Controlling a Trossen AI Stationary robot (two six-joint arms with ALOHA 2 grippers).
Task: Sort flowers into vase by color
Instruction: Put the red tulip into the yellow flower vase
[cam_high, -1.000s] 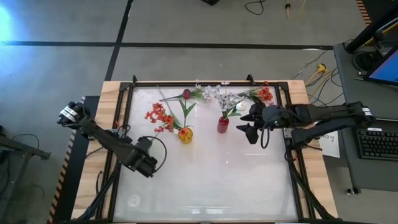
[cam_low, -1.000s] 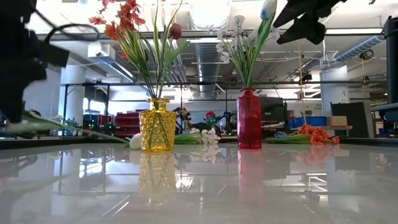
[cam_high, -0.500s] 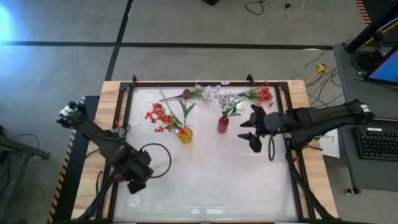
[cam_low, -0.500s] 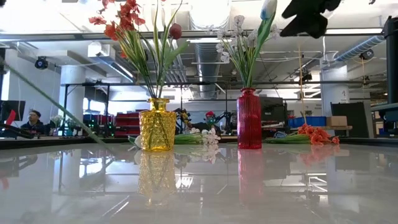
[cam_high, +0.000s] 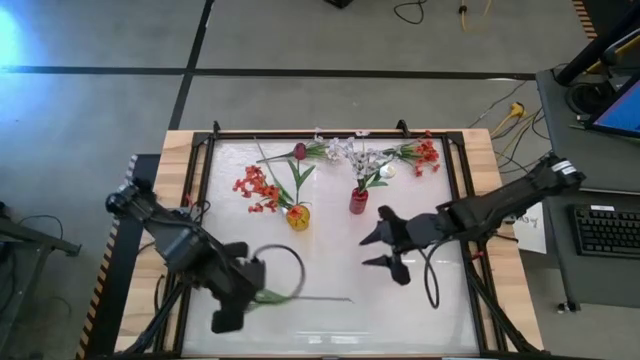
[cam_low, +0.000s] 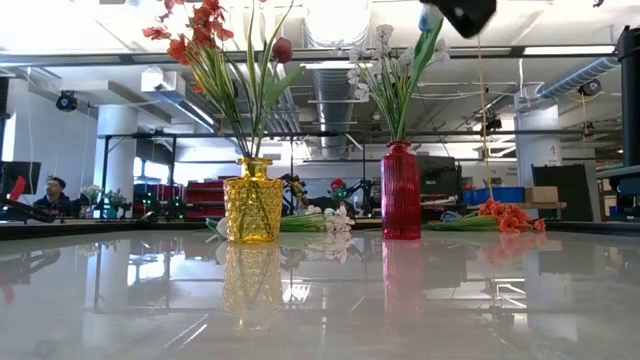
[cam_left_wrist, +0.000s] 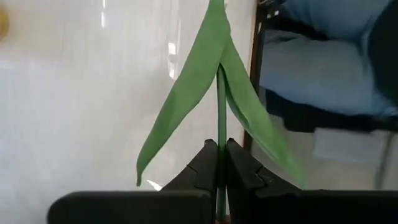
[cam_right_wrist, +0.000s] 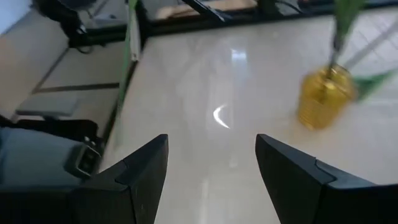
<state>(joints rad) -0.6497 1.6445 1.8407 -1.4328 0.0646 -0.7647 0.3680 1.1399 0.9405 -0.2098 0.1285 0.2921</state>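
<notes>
Mid-sort, your left gripper pinches a green stem over the near-left table while your right gripper waits open; identify its blossom, then choose a vase.

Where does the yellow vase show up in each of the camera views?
High view: the yellow vase stands left of centre, beside the red vase.
Low view: yellow vase left of centre; red vase to its right.
Left wrist view: yellow vase just showing at the upper left edge.
Right wrist view: yellow vase at right, blurred.
</notes>
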